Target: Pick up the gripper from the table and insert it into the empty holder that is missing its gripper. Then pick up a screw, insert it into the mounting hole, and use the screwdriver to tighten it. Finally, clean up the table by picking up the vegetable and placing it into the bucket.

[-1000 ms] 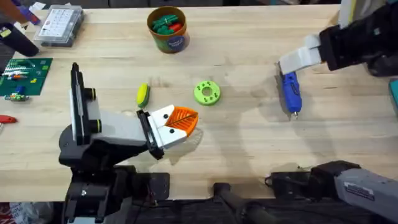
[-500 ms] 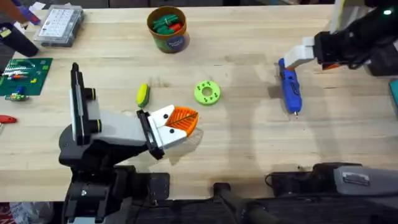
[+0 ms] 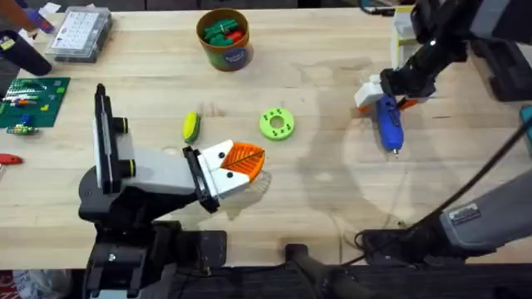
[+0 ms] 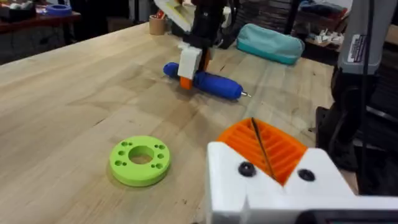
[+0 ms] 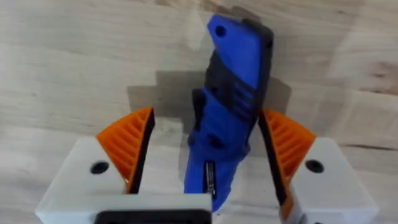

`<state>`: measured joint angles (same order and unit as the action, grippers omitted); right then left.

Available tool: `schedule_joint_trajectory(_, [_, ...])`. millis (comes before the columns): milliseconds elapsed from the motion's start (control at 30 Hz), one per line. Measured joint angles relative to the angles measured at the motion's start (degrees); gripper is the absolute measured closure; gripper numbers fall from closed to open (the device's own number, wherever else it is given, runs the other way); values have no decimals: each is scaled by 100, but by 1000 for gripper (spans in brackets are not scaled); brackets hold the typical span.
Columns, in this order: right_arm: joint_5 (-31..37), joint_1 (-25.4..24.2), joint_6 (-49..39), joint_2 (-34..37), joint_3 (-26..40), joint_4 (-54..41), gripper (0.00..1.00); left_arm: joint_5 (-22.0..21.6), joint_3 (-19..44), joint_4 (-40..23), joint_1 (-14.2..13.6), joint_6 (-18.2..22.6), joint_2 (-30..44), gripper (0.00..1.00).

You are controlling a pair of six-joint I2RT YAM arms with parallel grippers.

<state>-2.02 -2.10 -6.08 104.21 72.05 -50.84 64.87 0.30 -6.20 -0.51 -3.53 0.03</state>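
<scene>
We see the right tool down over the rear end of the screwdriver, far right of the surface. In the right wrist view its orange ribbed pads stand apart, one on each side of the blue body, with gaps showing on both sides; not clamped. The screwdriver lies flat on the surface, bit end toward the near edge in the overhead view. In the left wrist view the bit tip pokes out past the blue body, and the right tool's white and orange fingers straddle the other end.

Left tool sits low near the middle of the surface. Its orange pads are pressed together, nothing between them.

The vegetable lies on the surface just beyond the left tool, toward the left. A green disc with holes lies to the right of it, apart from both the vegetable and the left tool.

The bucket stands upright at the far edge, centre-left, with green and red items inside; we can't tell what they are.

A clear compartment box sits at the far left corner. A green board lies at the left edge, nearer than the box.
</scene>
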Motion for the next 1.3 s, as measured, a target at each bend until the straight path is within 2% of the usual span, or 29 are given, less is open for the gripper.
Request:
schedule_joint_trajectory(267, [22, -106, -22, 172, 2, 104, 14, 1, 0, 0, 0, 1, 0, 996])
schedule_joint_trajectory(333, [37, -108, -27, 173, 2, 109, 60, 1, 1, 0, 0, 1, 0, 996])
schedule_joint_trajectory(400, [91, -118, -58, 177, 2, 118, 192, 1, 0, 0, 0, 1, 0, 996])
schedule_joint_trajectory(433, [140, -131, -64, 181, 2, 135, 291, 1, 1, 0, 0, 0, 0, 996])
schedule_joint_trajectory(500, [174, -174, -50, 191, 3, 181, 542, 1, 1, 1, 0, 0, 0, 996])
schedule_joint_trajectory(600, [178, -182, -74, 200, 7, 219, 862, 1, 0, 0, 0, 1, 0, 996])
schedule_joint_trajectory(633, [175, -182, -79, 223, 7, 251, 947, 1, 0, 0, 0, 0, 0, 996])
schedule_joint_trajectory(667, [176, -182, -79, 239, 9, 267, 976, 1, 1, 0, 0, 0, 0, 996])
schedule_joint_trajectory(1100, [99, -179, -80, 190, 6, 292, 976, 1, 0, 0, 0, 2, 0, 996])
schedule_joint_trajectory(1300, [-393, -163, -78, -435, -6, 329, 976, 1, 1, 0, 0, 2, 0, 996])
